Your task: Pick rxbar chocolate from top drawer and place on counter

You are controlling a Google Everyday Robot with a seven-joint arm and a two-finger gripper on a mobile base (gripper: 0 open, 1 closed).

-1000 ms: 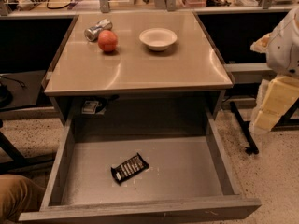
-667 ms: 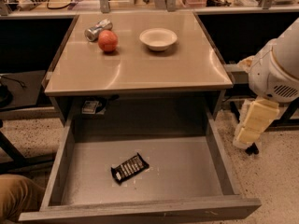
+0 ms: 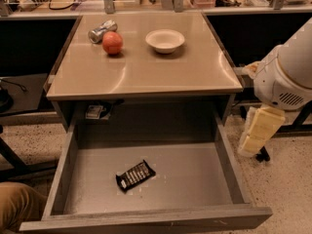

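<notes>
The rxbar chocolate, a black wrapper with white lettering, lies flat on the floor of the open top drawer, left of centre and towards the front. The tan counter sits above the drawer. My gripper hangs below the white arm housing, outside the drawer's right wall and level with it. It is well right of the bar and holds nothing that I can see.
On the counter stand a silver can, a red apple and a white bowl. A paler bench with posts and cables runs behind. A person's knee is at the bottom left, beside the drawer front.
My arm and gripper have moved left and lower, closer to the drawer's right side. The bar, drawer and counter items have not moved.
</notes>
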